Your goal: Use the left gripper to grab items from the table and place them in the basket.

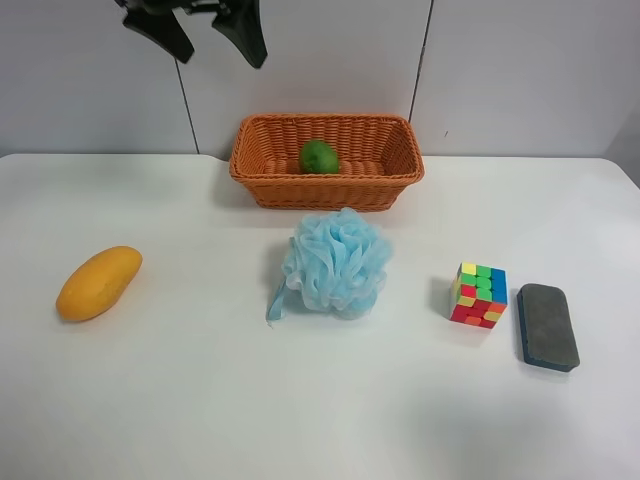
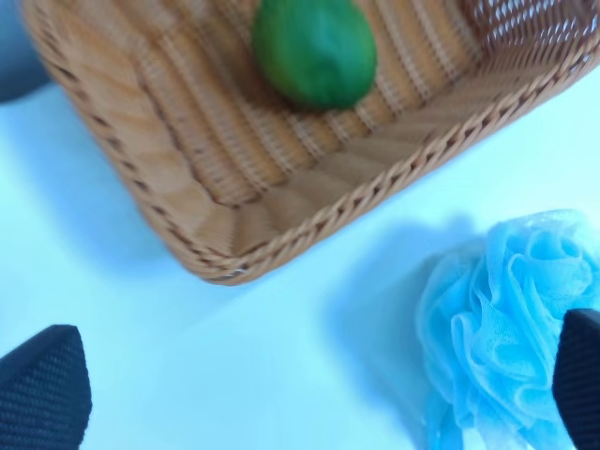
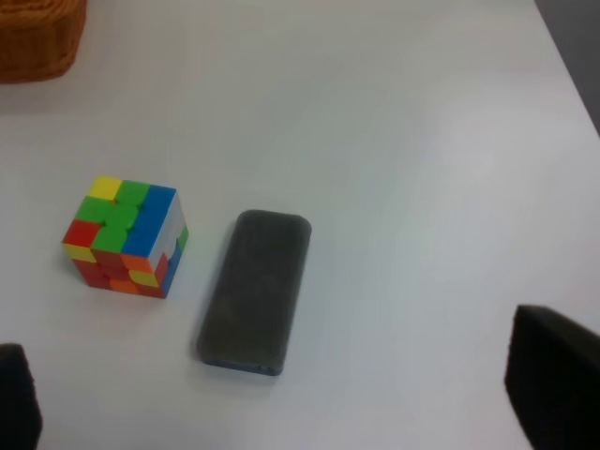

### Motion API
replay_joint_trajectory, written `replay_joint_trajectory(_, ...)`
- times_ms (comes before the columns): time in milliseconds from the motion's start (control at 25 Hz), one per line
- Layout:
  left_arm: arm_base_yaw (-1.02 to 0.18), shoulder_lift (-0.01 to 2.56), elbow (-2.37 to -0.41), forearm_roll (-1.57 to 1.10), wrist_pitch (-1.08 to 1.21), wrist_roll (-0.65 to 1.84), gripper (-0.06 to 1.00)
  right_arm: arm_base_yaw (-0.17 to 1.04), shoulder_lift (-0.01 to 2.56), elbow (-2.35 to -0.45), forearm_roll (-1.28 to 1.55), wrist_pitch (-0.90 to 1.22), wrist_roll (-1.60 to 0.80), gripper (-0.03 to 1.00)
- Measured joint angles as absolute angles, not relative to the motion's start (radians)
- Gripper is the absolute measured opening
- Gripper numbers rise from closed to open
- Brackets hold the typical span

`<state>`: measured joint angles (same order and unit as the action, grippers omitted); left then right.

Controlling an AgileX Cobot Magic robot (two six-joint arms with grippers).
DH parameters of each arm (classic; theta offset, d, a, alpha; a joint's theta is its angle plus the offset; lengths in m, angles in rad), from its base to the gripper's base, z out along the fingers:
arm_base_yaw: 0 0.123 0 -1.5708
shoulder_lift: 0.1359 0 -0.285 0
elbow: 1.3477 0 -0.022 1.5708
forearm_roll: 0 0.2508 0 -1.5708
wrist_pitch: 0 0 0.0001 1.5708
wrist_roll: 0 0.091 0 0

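Note:
The orange-brown wicker basket point(image 1: 380, 185) stands at the back of the white table point(image 1: 200, 400), and a round green fruit point(image 1: 319, 157) lies inside it. My left gripper point(image 1: 205, 35) hangs open and empty high above the table, beyond the basket's corner. Its wrist view shows the basket point(image 2: 141, 122), the fruit point(image 2: 314, 49) and the pale blue pouf point(image 2: 497, 319) between the spread fingertips point(image 2: 42, 389). On the table lie the mango point(image 1: 98, 283), the pouf point(image 1: 337, 263), the puzzle cube point(image 1: 479, 295) and the eraser point(image 1: 547, 326). My right gripper point(image 3: 286, 394) is open and empty above the cube point(image 3: 125, 236) and eraser point(image 3: 255, 291).
A grey panelled wall point(image 1: 520, 70) runs behind the table. The table's edge and a dark floor strip point(image 3: 577, 37) show in the right wrist view. The right arm is out of the exterior high view.

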<state>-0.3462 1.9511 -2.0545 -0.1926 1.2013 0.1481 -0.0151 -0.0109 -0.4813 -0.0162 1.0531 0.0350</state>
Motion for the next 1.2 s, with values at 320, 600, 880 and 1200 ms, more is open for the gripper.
replay_joint_trajectory(320, -0.313, 1.541, -1.696, -0.129, 1.206, 0.144, 0.95, -0.015, -0.011, -0.481, -0.016, 1.053, 0.035, 0.99)
replay_joint_trajectory(600, -0.262, 1.085, -1.254, -0.126, 1.198, 0.144, 0.95, -0.015, -0.011, -0.481, -0.016, 1.053, 0.035, 0.99)
replay_joint_trajectory(880, -0.249, 0.644, -0.976, -0.111, 1.2, 0.146, 0.95, -0.015, -0.011, -0.481, -0.016, 1.053, 0.035, 0.99)
replay_joint_trajectory(1200, -0.182, 0.343, -0.727, -0.025, 1.172, 0.147, 0.95, -0.015, -0.011, -0.481, -0.016, 1.053, 0.035, 0.99)
